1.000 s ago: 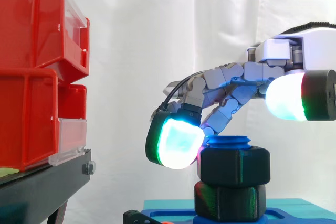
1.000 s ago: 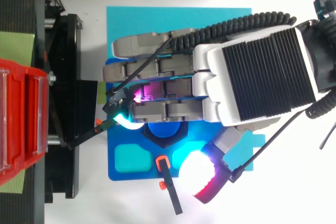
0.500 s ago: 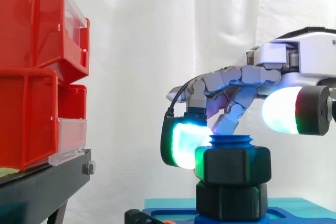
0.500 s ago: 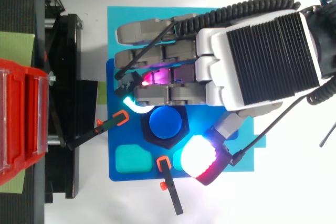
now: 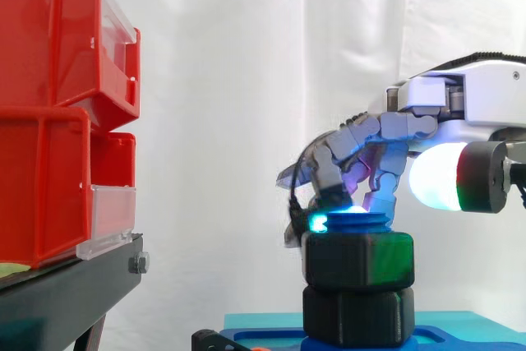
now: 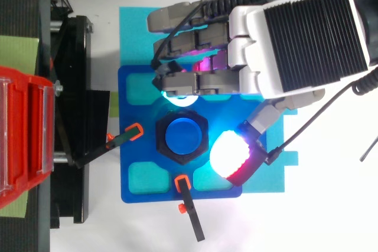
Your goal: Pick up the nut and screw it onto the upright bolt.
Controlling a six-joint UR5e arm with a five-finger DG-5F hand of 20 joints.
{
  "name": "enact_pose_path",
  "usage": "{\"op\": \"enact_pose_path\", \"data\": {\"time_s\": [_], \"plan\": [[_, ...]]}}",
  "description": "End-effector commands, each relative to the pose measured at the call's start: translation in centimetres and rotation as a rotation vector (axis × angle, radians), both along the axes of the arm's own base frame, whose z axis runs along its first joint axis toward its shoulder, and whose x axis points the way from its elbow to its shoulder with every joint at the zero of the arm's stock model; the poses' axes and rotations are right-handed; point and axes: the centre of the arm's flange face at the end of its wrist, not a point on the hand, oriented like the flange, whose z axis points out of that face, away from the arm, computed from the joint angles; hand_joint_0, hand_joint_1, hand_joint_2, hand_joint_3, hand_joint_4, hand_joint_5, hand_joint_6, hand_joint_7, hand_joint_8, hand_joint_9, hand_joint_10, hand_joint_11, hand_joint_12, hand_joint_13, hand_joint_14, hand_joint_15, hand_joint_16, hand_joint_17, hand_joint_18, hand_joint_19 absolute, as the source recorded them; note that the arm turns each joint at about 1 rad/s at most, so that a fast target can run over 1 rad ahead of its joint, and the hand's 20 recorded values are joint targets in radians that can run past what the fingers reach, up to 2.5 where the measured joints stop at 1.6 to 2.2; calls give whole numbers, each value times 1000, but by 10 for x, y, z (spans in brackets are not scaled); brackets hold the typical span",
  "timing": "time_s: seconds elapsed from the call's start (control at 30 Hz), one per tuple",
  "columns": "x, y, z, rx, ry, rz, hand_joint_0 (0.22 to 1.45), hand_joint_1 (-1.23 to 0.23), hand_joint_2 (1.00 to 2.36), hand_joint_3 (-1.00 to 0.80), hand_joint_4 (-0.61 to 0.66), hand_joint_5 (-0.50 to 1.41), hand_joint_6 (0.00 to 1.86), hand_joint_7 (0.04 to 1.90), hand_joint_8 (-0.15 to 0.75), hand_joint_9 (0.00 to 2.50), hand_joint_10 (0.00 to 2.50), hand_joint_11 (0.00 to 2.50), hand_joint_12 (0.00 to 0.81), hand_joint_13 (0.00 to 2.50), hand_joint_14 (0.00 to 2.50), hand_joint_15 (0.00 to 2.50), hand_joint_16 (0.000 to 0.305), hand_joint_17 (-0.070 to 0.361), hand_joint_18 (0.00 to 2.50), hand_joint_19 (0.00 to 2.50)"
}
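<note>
Swinging round since a moment ago, our robot hand (image 6: 295, 33) curls its fingertips (image 6: 180, 94) behind the black nut, thumb clear, pinching nothing. We see the nut in front of them, on the blue bolt (image 6: 184, 137), over the blue base (image 6: 137, 107).

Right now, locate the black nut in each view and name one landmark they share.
Side view: nut low, right of centre, the upper black hexagon.
Top view: nut near centre, a black hexagonal ring.
Shared landmark: the blue bolt tip poking up through it.
</note>
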Motion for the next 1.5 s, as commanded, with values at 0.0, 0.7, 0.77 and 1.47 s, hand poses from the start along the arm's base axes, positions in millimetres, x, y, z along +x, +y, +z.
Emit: {"op": "enact_pose_path", "data": {"time_s": [0.0,0.7,0.77,1.47], "plan": [[0,-4,1,0,-5,4,510,-178,1000,-500,154,76,510,1409,260,1279,0,0,196,758,0,0,15,33,391,0],[10,-7,35,-5,-56,11,487,-106,1000,-500,219,-106,502,656,217,803,0,0,281,399,0,0,29,65,13,0],[11,-5,36,-5,-62,13,486,-93,1000,-500,216,-108,502,651,213,759,0,0,288,362,0,0,31,69,0,0],[9,40,-6,24,-40,14,486,-60,1000,-500,222,-85,503,776,229,680,0,0,306,280,0,0,33,75,0,0]]}}
